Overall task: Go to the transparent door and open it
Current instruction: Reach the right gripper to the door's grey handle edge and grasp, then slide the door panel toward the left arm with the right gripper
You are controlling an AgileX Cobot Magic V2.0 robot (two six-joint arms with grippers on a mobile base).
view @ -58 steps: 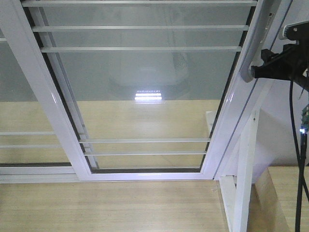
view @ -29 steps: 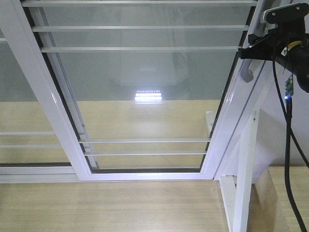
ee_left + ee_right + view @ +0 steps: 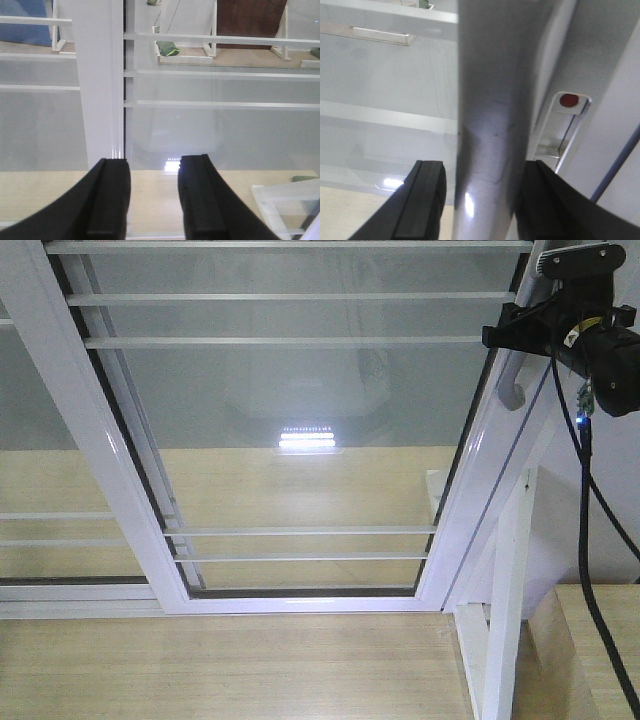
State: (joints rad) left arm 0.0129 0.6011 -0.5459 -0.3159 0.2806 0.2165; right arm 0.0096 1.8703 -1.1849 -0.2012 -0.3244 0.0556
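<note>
The transparent door [image 3: 300,420] fills the front view, clear glass with thin white bars in a glossy white frame. Its curved silver-grey handle [image 3: 512,390] runs along the right stile. My right gripper [image 3: 503,336] is at that handle near the top right. In the right wrist view the handle [image 3: 492,125] stands between the two black fingers of the right gripper [image 3: 482,200]. The jaws are open, with a gap on the left side. My left gripper [image 3: 153,200] is open and holds nothing. It faces the glass beside a white stile [image 3: 100,90].
A second white-framed glass panel [image 3: 60,490] overlaps on the left. A white frame post [image 3: 505,620] rises at the lower right, over light wooden flooring [image 3: 250,670]. A black cable [image 3: 590,540] hangs from the right arm. A red-dotted latch [image 3: 566,100] sits right of the handle.
My right arm has moved left from the frame's right edge until its jaws straddle the door handle. The door itself has not moved.
</note>
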